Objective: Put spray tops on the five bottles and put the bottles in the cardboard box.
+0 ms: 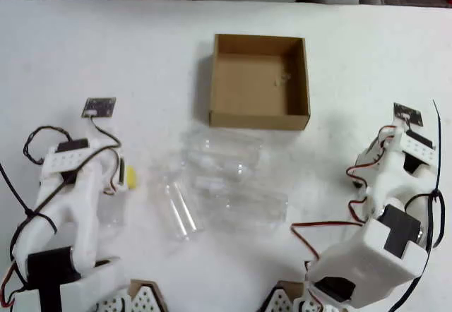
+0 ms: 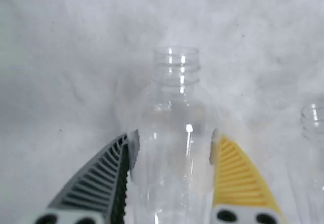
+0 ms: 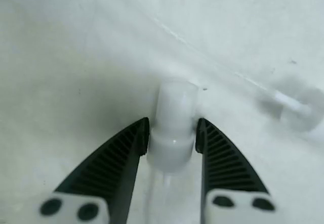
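My left gripper [image 2: 172, 140] clamps a clear plastic bottle [image 2: 174, 107], its open neck pointing straight away; my right gripper [image 3: 172, 125] pinches a white plastic spray top [image 3: 174, 102], well apart.

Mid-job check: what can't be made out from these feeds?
High view: the clear bottles overlap on the white table; their count is unclear.
High view: a pale speck in the cardboard box is too small to identify.
Left wrist view: the held bottle has its base cut by the edge.
Right wrist view: a clear thing beyond the spray top is too blurred to identify.
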Available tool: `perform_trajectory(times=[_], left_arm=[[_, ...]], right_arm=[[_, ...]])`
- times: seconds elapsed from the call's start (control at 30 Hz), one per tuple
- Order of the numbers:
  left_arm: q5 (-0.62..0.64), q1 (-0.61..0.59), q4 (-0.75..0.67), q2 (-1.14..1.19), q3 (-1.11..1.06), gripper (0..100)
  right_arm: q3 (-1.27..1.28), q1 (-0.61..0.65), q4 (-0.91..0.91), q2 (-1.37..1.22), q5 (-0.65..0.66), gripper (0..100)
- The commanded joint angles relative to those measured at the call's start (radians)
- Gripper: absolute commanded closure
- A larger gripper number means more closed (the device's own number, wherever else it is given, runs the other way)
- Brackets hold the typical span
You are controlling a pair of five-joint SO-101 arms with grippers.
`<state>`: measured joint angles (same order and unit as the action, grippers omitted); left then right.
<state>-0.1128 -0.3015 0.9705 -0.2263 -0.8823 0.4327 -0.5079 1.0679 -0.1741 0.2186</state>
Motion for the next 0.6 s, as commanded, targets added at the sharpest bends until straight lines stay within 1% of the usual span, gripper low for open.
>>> perform_trajectory(times=[0.0,0.07,0.13,0.2,0.3,0.43,0.57], left_arm=[[-0.012,-0.002,-0.015,-0.010,0.040,98],[-0.012,-0.002,-0.015,-0.008,0.040,98],[-0.012,-0.002,-0.015,-0.008,0.038,98],[-0.012,-0.001,-0.015,-0.010,0.038,98],[-0.005,0.015,-0.015,-0.013,0.046,98],[-0.003,0.124,0.003,-0.015,0.086,98],[-0.003,0.214,0.121,-0.015,0.215,98]], right_arm=[[-0.020,0.021,0.031,0.044,0.006,92.5],[-0.020,0.021,0.031,0.058,0.008,99.1],[-0.020,0.016,0.044,0.081,0.008,96.9],[-0.037,0.015,0.079,0.122,0.009,98.5],[-0.080,0.013,0.199,0.217,0.032,98.1],[-0.081,0.042,0.341,0.390,0.048,98.1],[0.040,0.091,0.387,0.599,0.057,98.1]])
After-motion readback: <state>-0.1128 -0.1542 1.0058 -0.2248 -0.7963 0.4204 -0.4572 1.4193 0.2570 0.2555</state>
